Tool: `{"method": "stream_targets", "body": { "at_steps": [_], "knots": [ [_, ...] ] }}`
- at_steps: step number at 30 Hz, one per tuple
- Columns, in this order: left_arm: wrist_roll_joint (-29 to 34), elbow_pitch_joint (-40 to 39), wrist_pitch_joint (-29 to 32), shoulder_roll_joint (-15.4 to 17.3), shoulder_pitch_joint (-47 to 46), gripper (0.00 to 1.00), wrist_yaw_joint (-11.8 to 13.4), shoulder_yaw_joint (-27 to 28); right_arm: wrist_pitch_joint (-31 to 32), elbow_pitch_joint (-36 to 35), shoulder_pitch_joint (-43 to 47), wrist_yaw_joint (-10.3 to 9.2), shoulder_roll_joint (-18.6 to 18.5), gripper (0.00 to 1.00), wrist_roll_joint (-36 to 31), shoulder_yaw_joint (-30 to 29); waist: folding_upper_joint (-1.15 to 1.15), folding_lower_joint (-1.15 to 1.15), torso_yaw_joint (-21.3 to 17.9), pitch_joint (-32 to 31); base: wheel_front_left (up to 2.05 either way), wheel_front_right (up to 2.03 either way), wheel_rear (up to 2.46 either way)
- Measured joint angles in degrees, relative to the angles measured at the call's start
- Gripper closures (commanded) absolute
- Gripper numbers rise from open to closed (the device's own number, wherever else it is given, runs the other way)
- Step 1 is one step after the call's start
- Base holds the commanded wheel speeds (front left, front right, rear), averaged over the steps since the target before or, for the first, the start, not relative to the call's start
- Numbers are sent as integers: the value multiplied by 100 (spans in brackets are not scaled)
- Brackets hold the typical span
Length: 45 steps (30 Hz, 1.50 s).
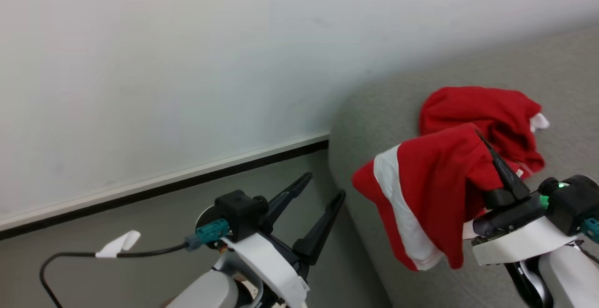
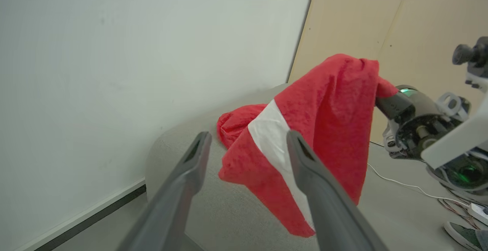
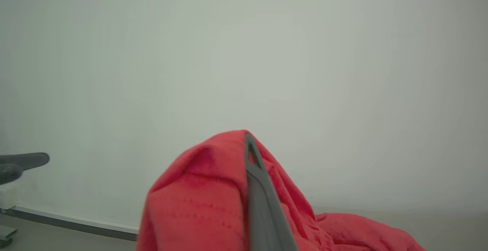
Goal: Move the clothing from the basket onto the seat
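Note:
A red piece of clothing (image 1: 430, 191) with a white stripe hangs draped over my right gripper (image 1: 489, 151), which is shut on it just above the seat (image 1: 374, 111), a grey sofa. A second red garment (image 1: 491, 106) lies crumpled on the seat behind it. My left gripper (image 1: 325, 185) stands open and empty, left of the seat's rounded corner. In the left wrist view its fingers (image 2: 198, 148) frame the hanging clothing (image 2: 328, 102). The right wrist view shows one dark finger (image 3: 259, 190) wrapped in red cloth (image 3: 198, 205). The basket is out of view.
A pale wall with a dark baseboard (image 1: 187, 179) runs behind the seat, above grey floor. A black cable with a white tag (image 1: 117, 245) loops from my left wrist. A white cord (image 2: 400, 184) and a shoe (image 2: 461, 234) lie on the floor.

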Motion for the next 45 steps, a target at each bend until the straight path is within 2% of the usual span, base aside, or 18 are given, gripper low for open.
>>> {"method": "stream_targets", "body": {
  "at_steps": [5,11,18,31,37,45],
  "knots": [
    [180,42,-52,38,-47,0,21,-62,0,-223,-34,0,-158,100,-45,-84,0,0,-543,113,0,0,0],
    [377,225,-202,74,-152,0,40,-146,-1,-455,33,0,-149,100,-59,-363,0,0,-1112,290,0,0,0],
    [477,468,-277,55,-294,0,-55,-240,0,-675,266,0,-105,100,-147,-716,0,0,-1432,586,0,0,0],
    [543,566,-280,69,-524,0,-112,-343,0,-802,330,0,22,100,-36,-1072,0,0,-1444,910,0,0,0],
    [690,354,-105,216,-845,0,-107,-334,0,-782,-208,0,-174,100,152,-1392,0,0,-1232,1365,0,0,0],
    [925,45,219,364,-1440,0,-158,-350,-1,-211,-1353,0,-738,100,802,-1886,0,1,-875,2310,0,0,0]
  ]
}}
